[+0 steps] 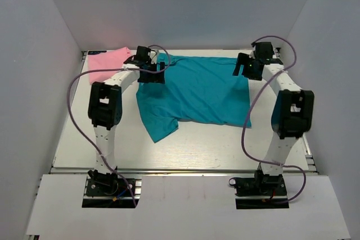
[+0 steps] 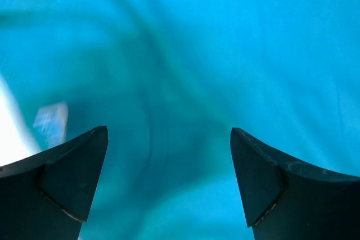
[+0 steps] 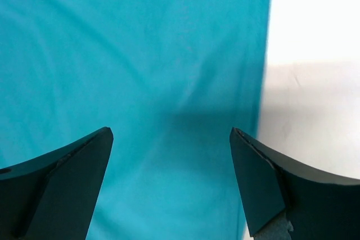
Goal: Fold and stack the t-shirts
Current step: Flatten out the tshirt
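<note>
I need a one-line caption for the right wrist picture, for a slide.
The right gripper, open, hangs over the teal t-shirt near its straight edge, with the white table beside it.

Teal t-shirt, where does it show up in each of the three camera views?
Top external: the teal t-shirt lies spread across the far middle of the table.
Left wrist: it fills nearly the whole picture.
Right wrist: it fills about the left three quarters.
Shared landmark: the white table, which borders it in every view.
</note>
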Tool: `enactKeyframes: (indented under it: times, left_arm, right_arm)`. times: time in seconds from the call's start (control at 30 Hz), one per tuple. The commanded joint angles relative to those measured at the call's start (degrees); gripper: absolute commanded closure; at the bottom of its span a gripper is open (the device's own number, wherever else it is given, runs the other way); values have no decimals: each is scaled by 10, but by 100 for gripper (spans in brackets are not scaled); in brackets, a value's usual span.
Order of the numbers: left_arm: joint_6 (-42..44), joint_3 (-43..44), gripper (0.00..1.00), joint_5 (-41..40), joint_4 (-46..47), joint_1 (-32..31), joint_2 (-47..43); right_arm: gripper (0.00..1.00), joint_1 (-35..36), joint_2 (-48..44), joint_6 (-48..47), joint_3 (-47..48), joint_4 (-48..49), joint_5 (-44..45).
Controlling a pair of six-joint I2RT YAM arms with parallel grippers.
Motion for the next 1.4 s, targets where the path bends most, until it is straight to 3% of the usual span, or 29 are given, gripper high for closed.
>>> enactKeyframes:
  times: [0.0,0.07,0.1,0.2,0.47,0.63,0.9,1.17,1.37]
  left_arm:
    - [-5,-86,0,-43,4,-8,-158]
    - [-28,-154,0,-36,9,-8,-247]
    - [-41,-228,0,-36,26,-8,-281]
    - [-93,-351,0,-36,41,-14,-393]
    - [-163,-565,0,12,9,-49,-546]
    - [-170,-603,3,54,20,-92,-533]
    - [-159,-597,15,-18,-22,-123,-485]
    - [-165,-616,33,-42,-3,-140,-451]
    - [-177,-628,60,-54,10,-145,-433]
  right_arm:
    - [10,-3,-124,12,-87,-32,48]
    - [10,-5,-153,48,-142,-71,73]
    - [10,-5,-203,56,-184,-78,77]
    - [10,-4,-290,87,-281,-83,38]
    - [10,-6,-416,109,-438,-127,16]
    - [10,-5,-462,115,-512,-127,46]
    - [14,-3,-451,124,-536,-30,35]
    - [18,-4,-386,94,-509,10,29]
    - [22,-3,-368,87,-502,47,25]
